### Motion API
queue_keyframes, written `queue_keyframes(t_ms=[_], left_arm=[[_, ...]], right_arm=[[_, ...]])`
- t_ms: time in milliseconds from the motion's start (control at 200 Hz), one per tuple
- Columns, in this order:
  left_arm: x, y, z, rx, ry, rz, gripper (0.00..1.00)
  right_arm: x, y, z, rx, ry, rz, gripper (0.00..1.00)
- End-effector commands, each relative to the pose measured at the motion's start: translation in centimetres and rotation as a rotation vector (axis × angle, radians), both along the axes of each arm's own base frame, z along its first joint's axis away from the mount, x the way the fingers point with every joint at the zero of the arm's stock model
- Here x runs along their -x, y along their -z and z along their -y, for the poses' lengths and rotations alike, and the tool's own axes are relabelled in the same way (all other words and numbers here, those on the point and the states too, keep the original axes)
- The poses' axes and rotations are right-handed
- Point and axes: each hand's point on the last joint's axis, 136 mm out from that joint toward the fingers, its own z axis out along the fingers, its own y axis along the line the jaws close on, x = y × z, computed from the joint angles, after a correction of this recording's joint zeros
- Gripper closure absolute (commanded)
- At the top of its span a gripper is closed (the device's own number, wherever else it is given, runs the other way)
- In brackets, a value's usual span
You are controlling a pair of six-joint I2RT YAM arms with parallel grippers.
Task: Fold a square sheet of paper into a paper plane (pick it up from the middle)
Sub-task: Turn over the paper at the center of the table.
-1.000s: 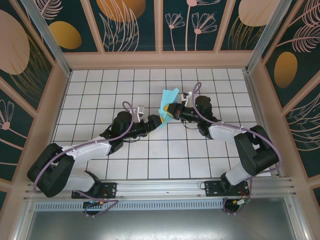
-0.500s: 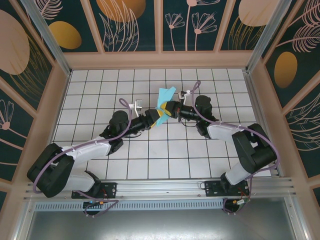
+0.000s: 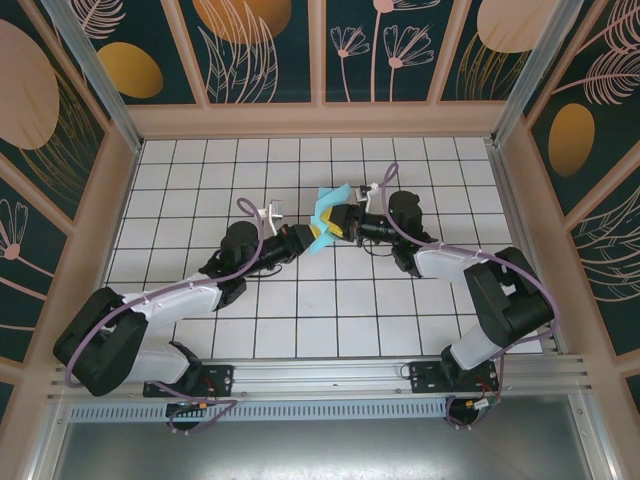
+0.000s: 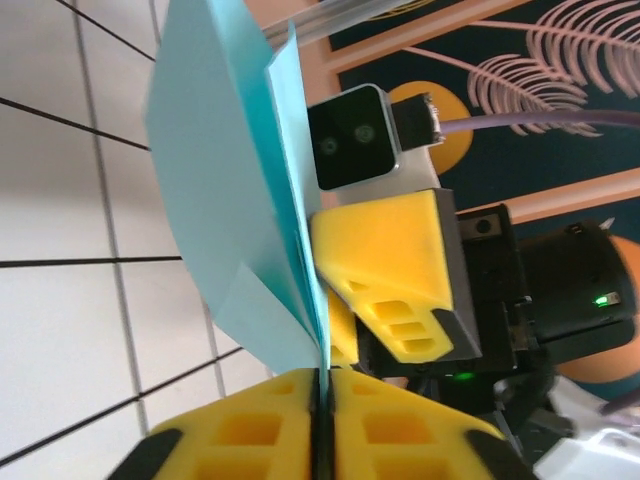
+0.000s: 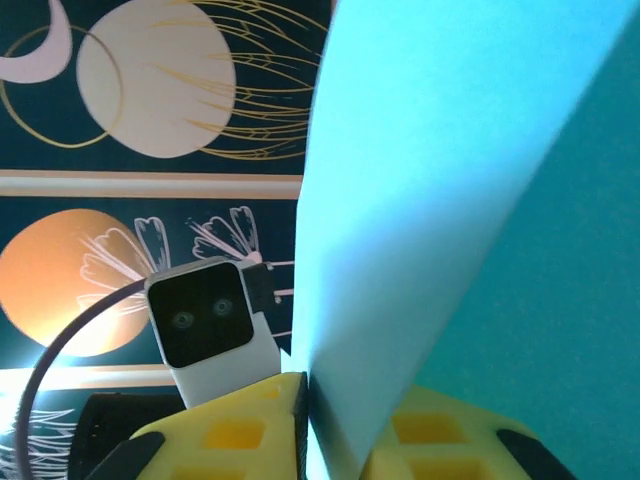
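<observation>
surface: a table (image 3: pixel 300 300) of white square tiles with dark grid lines. an aluminium rail (image 3: pixel 330 375) runs along its near edge and carries both arm bases. room: pale wooden frames on three sides hold dark teal wall panels (image 3: pixel 260 50) printed with plants and orange discs.

both arms reach inward and meet above the middle of the table, slightly toward the far side. the paper (image 3: pixel 328 210), light blue and partly folded, stands raised between the two pincer tips, clear of the tiles.

left pincer (image 4: pixel 322 390): closed on the paper. the yellow fingers are pressed together on the lower edge of the paper. from that grip the paper rises as two layers that spread apart toward the top.

right pincer (image 5: pixel 330 420): the paper passes up between its yellow fingers and covers the inner side of one finger. the fingers stand slightly apart. this pincer sits just beside the left pincer, on the same lower part of the paper.
</observation>
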Motion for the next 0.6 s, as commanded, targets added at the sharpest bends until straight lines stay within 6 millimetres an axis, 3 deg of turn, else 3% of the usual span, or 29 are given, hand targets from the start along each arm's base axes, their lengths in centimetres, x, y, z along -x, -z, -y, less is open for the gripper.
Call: queue_keyframes(t_ms=[0, 145, 310, 540, 595], left_arm=[[-0.8, -0.2, -0.9, -0.091, -0.043, 0.054, 0.91], [-1.2, 2.4, -2.6, -0.323, -0.082, 0.050, 0.93], [-2.0, 5.6, -6.9, -0.737, -0.143, 0.019, 0.93], [-3.5, 6.3, -14.0, -1.211, -0.312, -0.011, 0.93], [-4.3, 5.4, -15.0, -1.288, -0.367, -0.010, 0.93]], right_arm=[[0.0, -0.1, 0.7, 0.093, 0.013, 0.047, 0.72], [-1.2, 2.3, 3.6, 0.295, 0.135, 0.034, 0.56], [-1.8, 4.4, 7.1, 0.509, 0.257, 0.021, 0.46], [-1.8, 6.0, 9.3, 0.632, 0.340, -0.010, 0.40], [-1.8, 6.3, 9.6, 0.644, 0.350, -0.014, 0.40]])
